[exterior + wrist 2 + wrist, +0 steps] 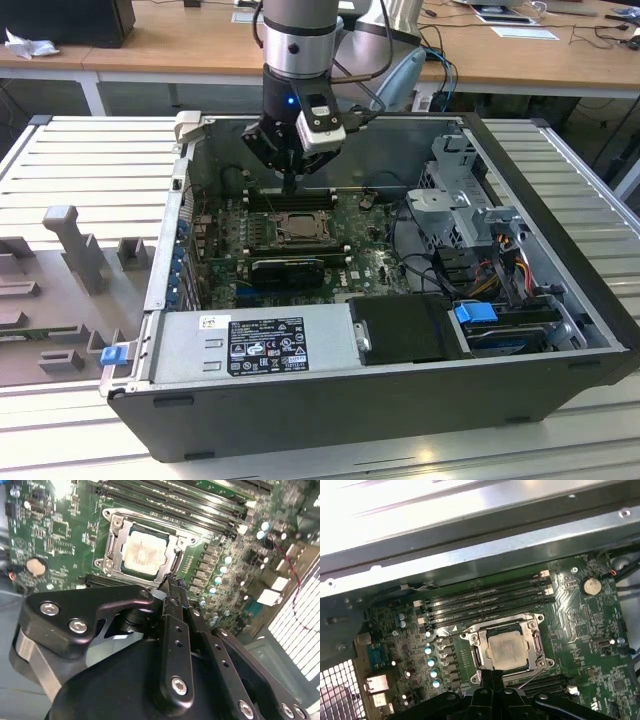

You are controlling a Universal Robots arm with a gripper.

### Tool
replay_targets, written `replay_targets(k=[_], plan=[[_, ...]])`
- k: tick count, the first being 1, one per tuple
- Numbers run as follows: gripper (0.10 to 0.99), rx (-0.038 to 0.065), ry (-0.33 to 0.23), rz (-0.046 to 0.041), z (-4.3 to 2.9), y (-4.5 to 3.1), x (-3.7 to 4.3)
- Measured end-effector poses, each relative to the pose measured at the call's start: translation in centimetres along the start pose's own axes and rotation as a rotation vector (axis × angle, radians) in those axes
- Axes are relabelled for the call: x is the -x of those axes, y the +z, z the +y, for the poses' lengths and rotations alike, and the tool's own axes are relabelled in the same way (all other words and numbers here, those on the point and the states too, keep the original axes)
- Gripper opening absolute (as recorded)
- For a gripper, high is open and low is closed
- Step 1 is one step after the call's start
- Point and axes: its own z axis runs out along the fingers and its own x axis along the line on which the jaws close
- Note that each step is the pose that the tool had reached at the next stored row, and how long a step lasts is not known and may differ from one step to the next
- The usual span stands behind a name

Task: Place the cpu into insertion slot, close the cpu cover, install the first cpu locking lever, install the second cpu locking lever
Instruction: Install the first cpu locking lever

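Note:
The cpu (145,552) (509,650) lies flat in the insertion slot (300,228) on the green board, its pale metal top showing. The cpu cover (112,545) (476,652) is down around it as a silver frame. A thin wire locking lever (451,632) runs along one side of the socket, and another lever (527,680) sticks out at the side nearest the fingers. My gripper (290,186) (172,587) (492,672) hangs just above the socket's edge, fingers pressed together and holding nothing.
The board sits deep in an open black computer case (560,330). Memory slots (485,600) run beside the socket, and a long black card (288,268) lies on its other side. Drive bays (470,210) and cables (500,265) crowd the exterior view's right.

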Motion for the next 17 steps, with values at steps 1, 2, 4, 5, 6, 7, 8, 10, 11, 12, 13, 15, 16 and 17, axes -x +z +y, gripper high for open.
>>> replay_targets(k=[1, 2, 4, 5, 6, 7, 8, 10, 11, 12, 13, 15, 16, 17], plan=[[0.106, -0.001, -0.027, -0.0002, 0.00, 0.01, 0.00], [0.106, -0.001, -0.045, -0.0003, 0.00, 0.02, 0.00], [0.106, -0.003, -0.109, -0.0008, 0.00, 0.09, 0.00], [0.106, -0.003, -0.126, -0.0013, 0.00, 0.12, 0.00], [0.106, -0.003, -0.134, -0.0109, -0.02, 0.16, -0.10], [0.106, -0.001, -0.135, -0.0175, -0.04, 0.19, -0.21], [0.106, 0.000, -0.135, -0.0272, -0.11, 0.21, -0.54], [0.106, 0.004, -0.135, -0.0360, -0.29, 0.30, -1.50], [0.106, 0.006, -0.135, -0.0364, -0.40, 0.37, -2.07], [0.106, 0.009, -0.138, -0.0362, -0.49, 0.55, -2.55], [0.106, 0.012, -0.149, -0.0356, -0.51, 0.67, -2.63], [0.106, 0.015, -0.185, -0.0351, -0.51, 0.81, -2.63], [0.106, 0.017, -0.201, -0.0348, -0.51, 0.87, -2.63], [0.106, 0.020, -0.215, -0.0344, -0.52, 0.97, -2.67]])
